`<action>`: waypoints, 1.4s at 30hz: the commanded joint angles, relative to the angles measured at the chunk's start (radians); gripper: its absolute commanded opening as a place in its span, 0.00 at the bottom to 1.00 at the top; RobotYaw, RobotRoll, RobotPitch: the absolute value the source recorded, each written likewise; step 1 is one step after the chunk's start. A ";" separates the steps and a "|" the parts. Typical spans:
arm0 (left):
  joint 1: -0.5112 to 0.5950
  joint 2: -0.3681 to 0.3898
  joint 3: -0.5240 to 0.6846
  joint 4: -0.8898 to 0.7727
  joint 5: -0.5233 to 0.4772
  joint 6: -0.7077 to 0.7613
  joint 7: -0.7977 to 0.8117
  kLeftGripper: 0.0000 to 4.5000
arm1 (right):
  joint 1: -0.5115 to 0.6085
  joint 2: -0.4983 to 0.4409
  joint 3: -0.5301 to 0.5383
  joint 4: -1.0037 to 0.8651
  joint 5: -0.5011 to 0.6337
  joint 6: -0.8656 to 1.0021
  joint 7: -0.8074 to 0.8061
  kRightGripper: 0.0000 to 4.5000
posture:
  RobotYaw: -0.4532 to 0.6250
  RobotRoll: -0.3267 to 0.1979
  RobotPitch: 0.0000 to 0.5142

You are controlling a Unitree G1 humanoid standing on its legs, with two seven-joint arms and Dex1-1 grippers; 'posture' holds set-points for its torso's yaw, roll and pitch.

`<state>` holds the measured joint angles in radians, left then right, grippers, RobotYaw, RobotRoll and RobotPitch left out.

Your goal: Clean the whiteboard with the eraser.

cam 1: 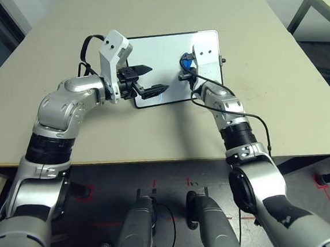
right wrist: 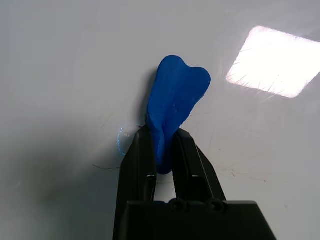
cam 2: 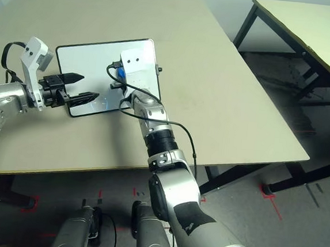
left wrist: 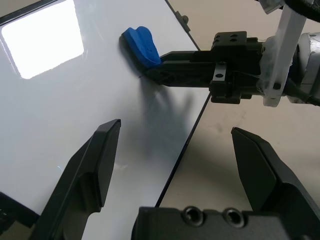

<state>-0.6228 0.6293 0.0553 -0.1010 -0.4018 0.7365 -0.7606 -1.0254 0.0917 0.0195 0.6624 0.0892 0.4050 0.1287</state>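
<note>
So, quick rundown, nearest stuff first:

arms: two, silver and jointed, each ending in one pincer of two black fingers, both reaching out over the table (cam 1: 262,68)
left pincer (cam 1: 152,79): wide open, nothing in it; its two tapered black fingers straddle the board's near edge, one over the white face, one over the bare tabletop
right pincer (right wrist: 163,150): clamped tight on the eraser, the two fingers squeezing it from both sides
eraser (right wrist: 175,105): just one, bright blue, soft-looking and rounded, kind of lobed at the free end; its long axis runs straight on from the right pincer's fingers, free end pointing away from the wrist, and it's sitting against the board's surface in its right half, the side nearer the right arm
whiteboard (cam 1: 165,54): one, rectangular, glossy white with a thin black frame and rounded corners; lying flat, its long axis running left to right across the table, with a bright window-ish reflection on it and a small knob on the right edge
blue marks (right wrist: 121,139): two faint smudges on the board, a curved one right beside the right pincer's fingertip and a small one further off, near the left pincer's finger
table: pale beige, matte, smooth; a second one (cam 2: 311,32) stands well off to the right, same pale top on dark metal legs
</note>
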 commanded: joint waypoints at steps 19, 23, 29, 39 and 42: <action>0.003 0.018 0.000 -0.011 -0.008 0.010 -0.004 1.00 | 0.020 0.120 0.094 -0.010 0.034 0.028 0.018 0.10 | 0.42 0.62 0.31; 0.002 0.019 0.001 -0.009 -0.008 0.008 -0.004 1.00 | 0.026 0.081 0.080 0.025 0.030 0.010 0.009 0.10 | 0.41 0.62 0.31; -0.001 0.021 0.001 -0.008 -0.008 0.008 -0.006 1.00 | 0.060 -0.004 0.028 0.057 0.023 -0.003 -0.024 0.10 | 0.41 0.62 0.30; -0.020 0.019 -0.008 0.013 -0.003 0.000 -0.016 1.00 | 0.134 -0.096 -0.027 0.037 0.010 0.002 -0.046 0.10 | 0.40 0.62 0.30; -0.021 0.018 -0.010 0.018 0.000 -0.003 -0.019 1.00 | 0.148 -0.113 -0.038 0.032 0.009 0.005 -0.053 0.10 | 0.40 0.62 0.29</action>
<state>-0.6432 0.6447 0.0555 -0.0902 -0.4021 0.7385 -0.7733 -0.9153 -0.0093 -0.0024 0.6541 0.1139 0.3649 0.1006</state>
